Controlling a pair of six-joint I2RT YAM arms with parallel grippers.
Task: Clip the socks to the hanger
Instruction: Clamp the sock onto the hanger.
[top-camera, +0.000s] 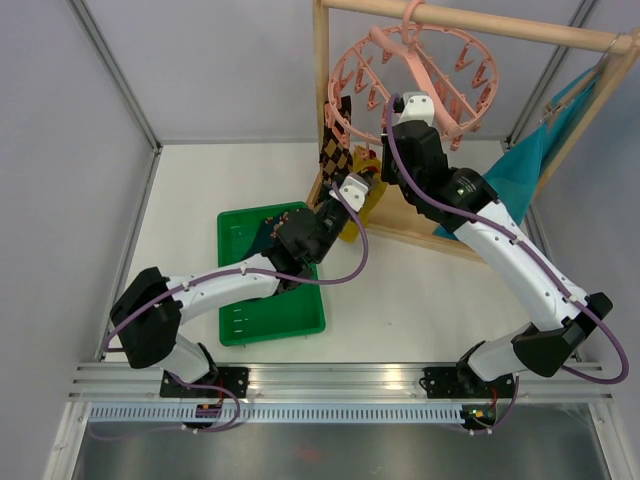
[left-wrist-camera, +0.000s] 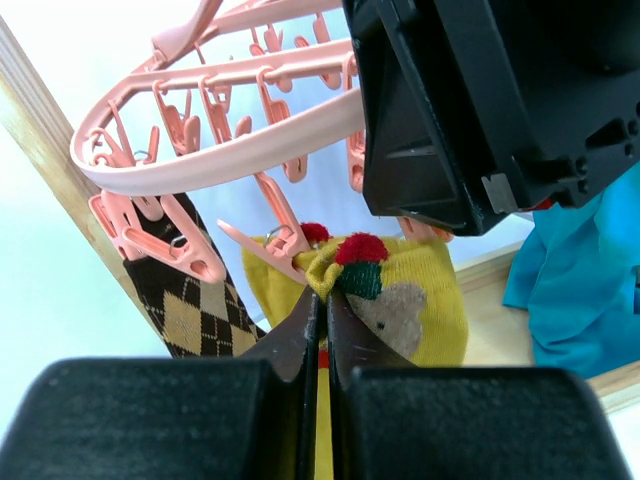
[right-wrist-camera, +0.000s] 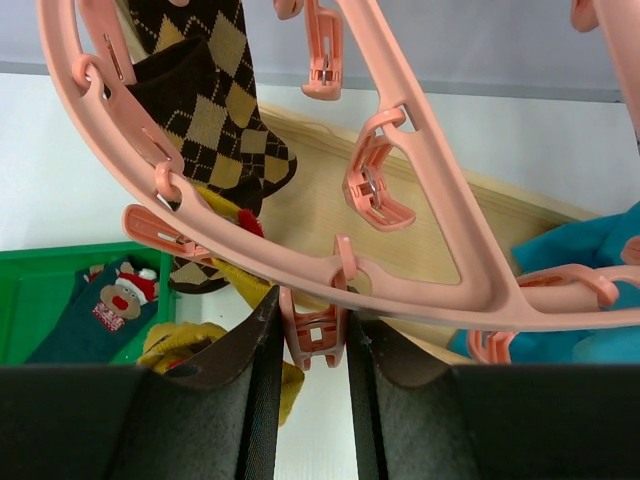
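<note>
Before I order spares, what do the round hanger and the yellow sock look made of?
The pink hanger looks like moulded plastic: smooth, rigid and slightly glossy. The mustard-yellow sock looks like knitted fabric: matt, with soft bunched folds.

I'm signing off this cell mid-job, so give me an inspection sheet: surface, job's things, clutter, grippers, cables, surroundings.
Surface: white table, no spill seen.
Job's things: pink hanger hangs on the wooden rack; argyle sock hangs from it; yellow sock held up at its clips; teal sock lies in the green tray.
Clutter: teal cloth draped on the rack.
Grippers: left gripper has its fingers shut on the yellow sock; right gripper has its fingers shut on a pink clip.
Cables: purple cables loop along both arms; no snag seen.
Surroundings: grey panel walls, metal rail at the near edge.
</note>
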